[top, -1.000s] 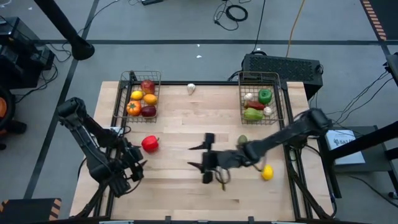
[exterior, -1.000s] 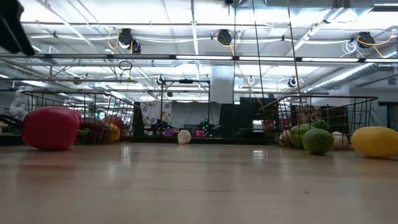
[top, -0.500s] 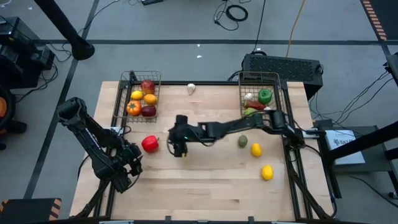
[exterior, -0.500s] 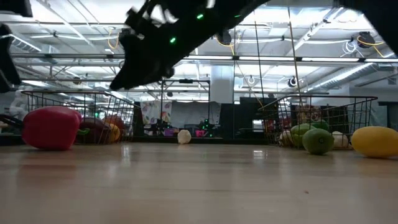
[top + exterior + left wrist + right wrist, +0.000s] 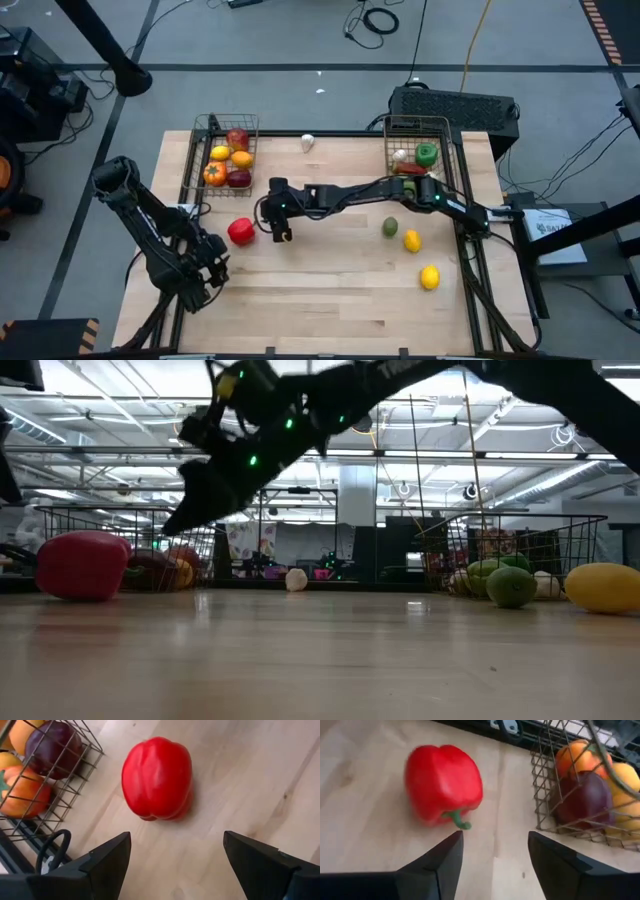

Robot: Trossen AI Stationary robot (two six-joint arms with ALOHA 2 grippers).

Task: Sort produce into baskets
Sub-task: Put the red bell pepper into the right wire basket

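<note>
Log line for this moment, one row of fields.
right gripper: open, beside red pepper, empty | left gripper: open, near table edge | left basket: part filled

Red pepper (image 5: pixel 240 232) lies on its side just beside the fruit-filled left basket (image 5: pixel 197 176).

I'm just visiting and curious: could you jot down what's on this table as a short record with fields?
Left wire basket: oranges, apples
Right wire basket: green and white produce
Red bell pepper: loose on the wooden table
Right gripper: open, beside the pepper
Left gripper: open, waiting at the near-left
Also loose: two lemons, green fruit, white garlic
</note>
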